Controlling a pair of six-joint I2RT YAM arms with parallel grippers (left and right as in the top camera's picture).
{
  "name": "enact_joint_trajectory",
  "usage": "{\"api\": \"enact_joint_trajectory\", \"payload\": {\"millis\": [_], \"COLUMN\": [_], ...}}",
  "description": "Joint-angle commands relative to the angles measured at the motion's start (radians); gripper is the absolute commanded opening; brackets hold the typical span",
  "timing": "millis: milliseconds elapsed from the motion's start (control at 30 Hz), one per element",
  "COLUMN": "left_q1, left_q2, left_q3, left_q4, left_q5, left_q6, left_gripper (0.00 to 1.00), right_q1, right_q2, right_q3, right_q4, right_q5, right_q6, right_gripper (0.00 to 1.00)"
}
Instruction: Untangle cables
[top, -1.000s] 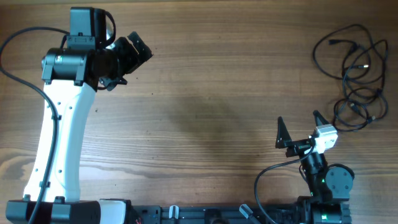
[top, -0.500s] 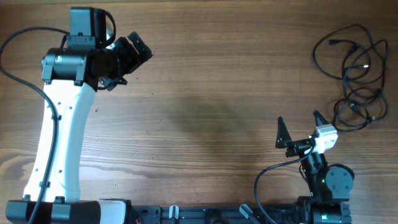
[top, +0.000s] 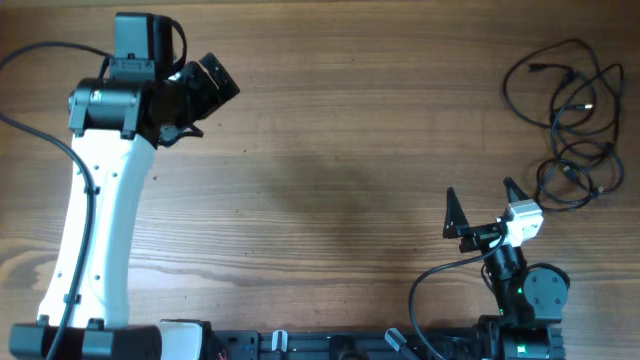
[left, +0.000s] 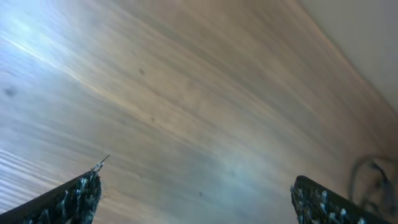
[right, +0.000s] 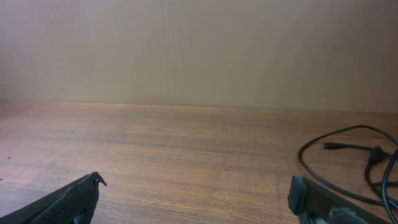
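Cables (top: 570, 120): in a loose, overlapping tangle at the far right of the wooden table (top: 350, 150), toward its back edge; same loops and same spot as half a second ago. Touched by neither gripper.

Left gripper (left: 199, 199): at the far back-left of the table, well apart from the tangle, pointing mostly down at the wood. Spread wide, with only bare wood between the fingertips (left: 84, 196); holds nothing. Since the earlier frame, has shifted and turned slightly, the loose wire behind its arm lying a little differently. In its wrist view, blurred wood and a bit of the cables at the lower right edge.

Right gripper (top: 480, 195): near the front right, just short of the tangle's nearest loop, not touching it. Also wide open and empty, fingertips (right: 81, 196) well apart. Unmoved from before.
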Motion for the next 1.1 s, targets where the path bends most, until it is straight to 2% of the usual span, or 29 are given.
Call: {"api": "enact_joint_trajectory", "payload": {"millis": [0,267,367,533,800,1067], "left_q1": [-0.031,-0.028,-0.019,-0.002,0.001,0.006], "left_q2": [-0.138,-0.52,-0.689,-0.915,-1.21,-1.378], "left_q3": [-0.107,-0.562,-0.797,-1.077,-1.418,-1.57], "left_q4": [0.119,0.559,0.762,0.943,1.166,1.183], "left_q5": [-0.162,-0.154,-0.149,-0.143,-0.144,-0.151], "left_q6": [0.031,0.214,0.221,0.222,0.222,0.221], "left_gripper": [1.0,1.0,1.0,1.0,1.0,1.0], "right_q1": [0.006,0.006,0.006,0.006,0.006,0.006], "right_q2": [-0.01,-0.01,-0.01,-0.01,-0.01,-0.01], "right_q3": [-0.002,-0.002,-0.002,-0.002,-0.002,-0.002], "right_q4": [0.004,0.004,0.004,0.004,0.004,0.004], "right_q5": [0.014,0.014,0.014,0.014,0.014,0.014], "right_q6": [0.013,0.014,0.014,0.014,0.013,0.013], "right_gripper": [1.0,1.0,1.0,0.99,1.0,1.0]}}
